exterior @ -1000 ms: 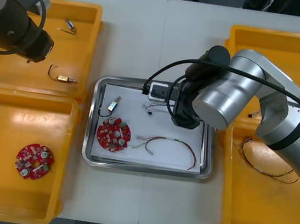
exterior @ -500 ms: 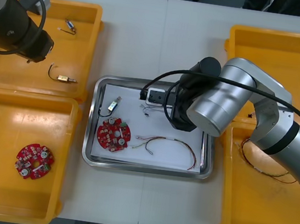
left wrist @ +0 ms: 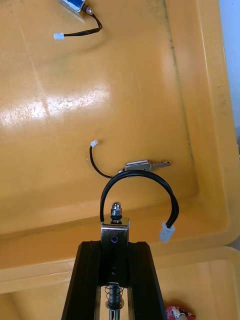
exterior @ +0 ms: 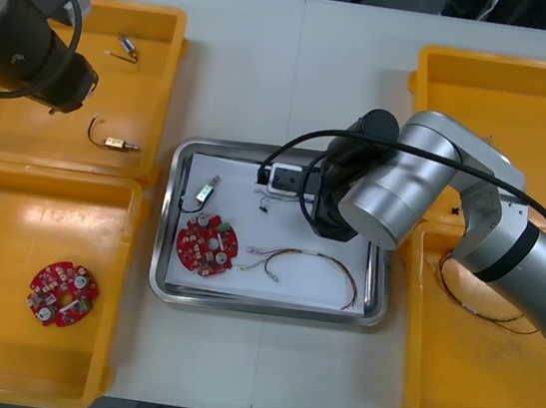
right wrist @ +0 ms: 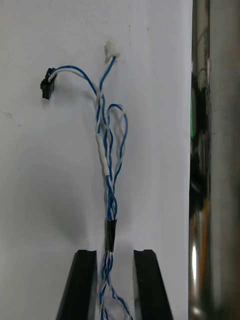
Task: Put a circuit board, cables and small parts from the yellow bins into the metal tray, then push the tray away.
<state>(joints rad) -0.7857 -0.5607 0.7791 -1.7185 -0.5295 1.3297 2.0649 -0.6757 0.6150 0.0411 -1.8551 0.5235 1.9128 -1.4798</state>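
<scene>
My right gripper hangs low over the white inside of the metal tray. Its fingers are open, and a twisted blue and white cable lies on the white surface, running between them. The tray also holds a round red circuit board, a small metal part and a red and yellow cable. My left gripper is shut on a small metal part with a looped black cable, above the far left yellow bin.
Two more small metal parts with black leads lie in the far left bin. A second red circuit board lies in the near left bin. The near right bin holds thin cables. The tray's shiny wall stands close beside my right fingers.
The right arm has come down a little over the tray. The left arm has not moved.
</scene>
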